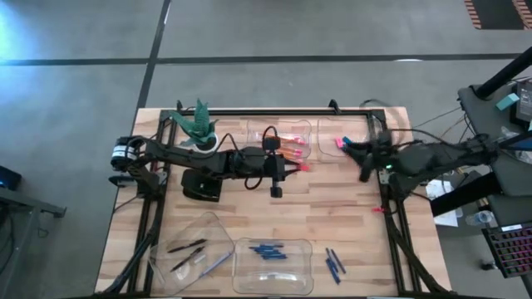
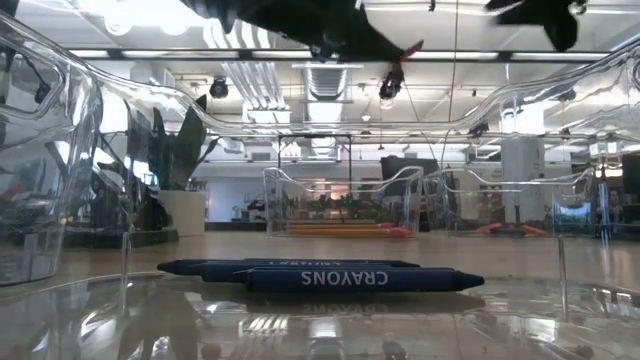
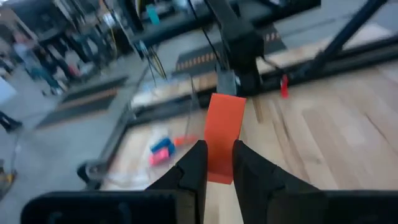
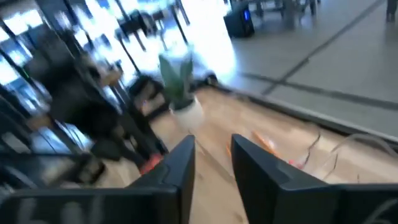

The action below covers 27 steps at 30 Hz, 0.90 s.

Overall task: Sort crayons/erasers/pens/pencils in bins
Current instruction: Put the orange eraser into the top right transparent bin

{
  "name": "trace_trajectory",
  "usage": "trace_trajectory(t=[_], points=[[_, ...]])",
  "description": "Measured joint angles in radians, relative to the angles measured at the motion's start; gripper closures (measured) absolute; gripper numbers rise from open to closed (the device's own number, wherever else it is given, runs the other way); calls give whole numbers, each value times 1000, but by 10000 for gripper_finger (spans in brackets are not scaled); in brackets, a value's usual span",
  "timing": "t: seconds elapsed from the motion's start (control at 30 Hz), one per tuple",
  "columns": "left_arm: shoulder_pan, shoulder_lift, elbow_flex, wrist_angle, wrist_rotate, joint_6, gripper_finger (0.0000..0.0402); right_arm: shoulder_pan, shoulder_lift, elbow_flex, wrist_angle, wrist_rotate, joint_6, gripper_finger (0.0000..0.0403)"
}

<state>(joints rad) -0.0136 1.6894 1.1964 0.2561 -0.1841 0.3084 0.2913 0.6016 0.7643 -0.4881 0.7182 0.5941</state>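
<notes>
1. The left pincer (image 3: 219, 149) is clenched on a red eraser (image 3: 224, 124). It hangs over the middle of the tabletop (image 1: 332, 208), just on the near side of the far bin that holds the pencils (image 1: 293, 148).
2. The eraser's long axis runs straight forward between the two fingers. Most of the block sticks out past the tips, so only its rear end is pinched.
3. The relation that matters is where the eraser bin (image 1: 334, 133) lies from this pincer. It stands at the far right corner, to the right of the pincer and a little farther back, beside the pencil bin (image 1: 258, 133). We see pink erasers (image 1: 341, 143) already lying in it.
4. The right pincer (image 4: 211, 146) hovers at that same bin. Its fingers are parted and nothing is between them. It is the nearer arm to the bin, so we judge that it will come to the left pincer to take over the eraser.
5. On the near side, one bin (image 1: 208, 224) holds the black pens (image 1: 187, 247) and the next bin (image 1: 241, 274) holds dark-blue crayons (image 1: 268, 250). A few loose crayons (image 1: 334, 264) lie on the bare wood just to its right, not yet sorted.
6. The only writing we can read is the word "CRAYONS" on a crayon wrapper (image 2: 345, 279) in the low view, and it shows upside down. We cannot make out any brand name.
</notes>
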Motion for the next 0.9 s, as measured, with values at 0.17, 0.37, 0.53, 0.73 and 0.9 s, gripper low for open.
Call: trace_trajectory(t=[0.17, 0.37, 0.53, 0.73, 0.9], points=[[-3, 0, -1, 95, -9, 50, 354, -46, 99, 19, 7, -115, 57, 249], [-8, 0, -5, 129, -112, 116, 354, -141, 177, 78, 24, -363, 162, 192], [-25, 0, -8, 128, -253, 165, 354, -212, 235, 151, 9, -460, 171, 156], [-35, 0, -5, 133, -309, 218, 354, -254, 316, 242, 15, -468, 191, 134], [-37, 0, -6, 159, -353, 232, 354, -280, 381, 289, 14, -491, 190, 137]])
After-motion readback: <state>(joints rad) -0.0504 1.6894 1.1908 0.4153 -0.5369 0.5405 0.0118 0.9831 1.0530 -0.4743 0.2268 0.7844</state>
